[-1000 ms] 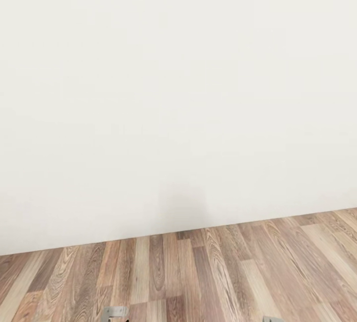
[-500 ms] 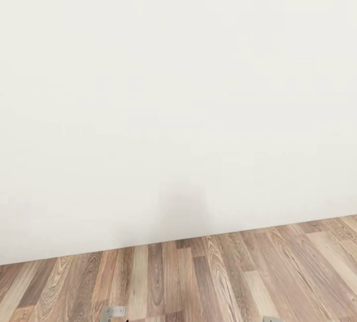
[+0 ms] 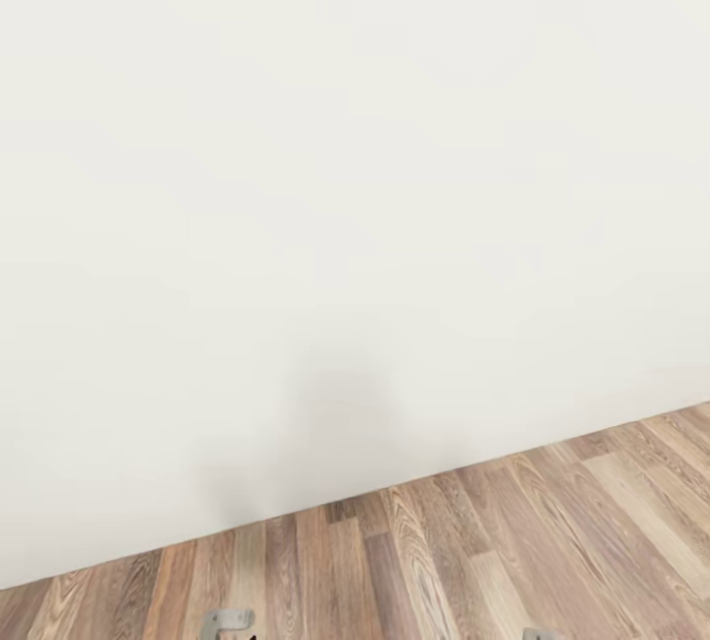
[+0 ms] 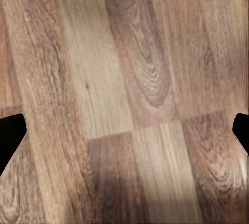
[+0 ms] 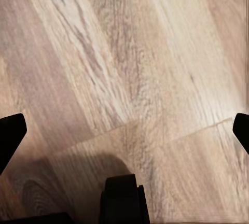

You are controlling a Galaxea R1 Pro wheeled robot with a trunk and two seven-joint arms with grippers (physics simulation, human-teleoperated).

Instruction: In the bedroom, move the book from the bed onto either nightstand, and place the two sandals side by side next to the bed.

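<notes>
Head view: a plain white wall [image 3: 355, 177] takes up more of the picture than a second ago, its baseline slanting lower toward 8 o'clock; the camera moved. Wood plank floor [image 3: 444, 561] lies below.

Left wrist view: the left gripper [image 4: 124, 130] spread apart over floorboards.

Right wrist view: the right gripper [image 5: 124, 130] likewise spread, gripping nothing.

The bedroom's white wall [image 3: 335, 186] meets a mixed-tone wood plank floor [image 3: 473, 561].

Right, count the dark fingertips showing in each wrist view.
4: two in the left wrist view, one fingertip at each side edge; two in the right wrist view, likewise at each edge. Both grippers are open over the floor.
</notes>
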